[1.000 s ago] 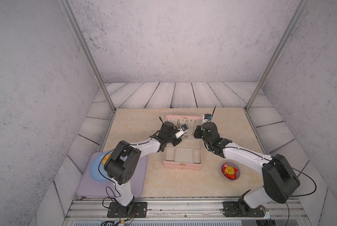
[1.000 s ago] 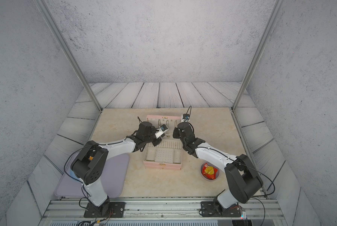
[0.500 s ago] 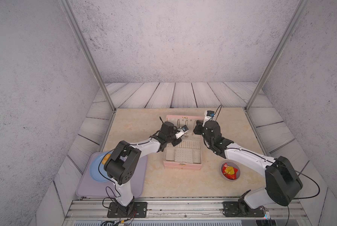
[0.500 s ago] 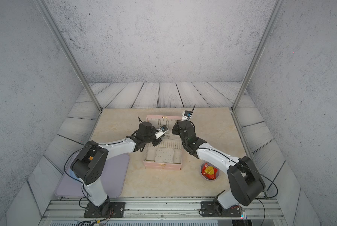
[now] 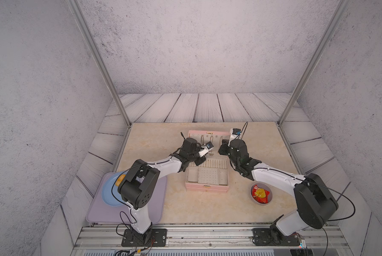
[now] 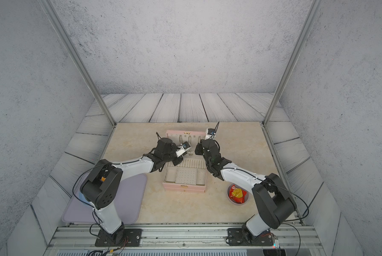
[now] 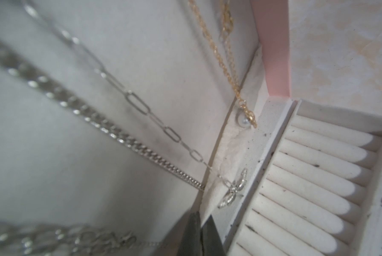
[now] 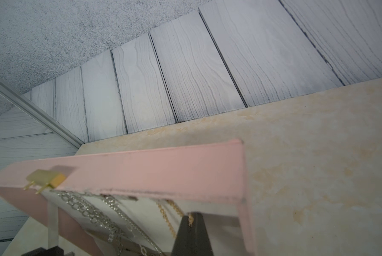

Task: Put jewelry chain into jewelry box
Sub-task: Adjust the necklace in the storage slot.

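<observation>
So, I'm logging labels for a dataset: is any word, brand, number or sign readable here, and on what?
No text can be read in any view.
Red and yellow packet in the grey bowl: its print is too small to read.
Pink jewelry box: no lettering shows, only a plain gold clasp.

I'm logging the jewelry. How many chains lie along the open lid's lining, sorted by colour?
Gold: 1, the gold chain
Silver: 3, the thick link chain, the pendant chain and the large-link chain
Total: 4
</observation>
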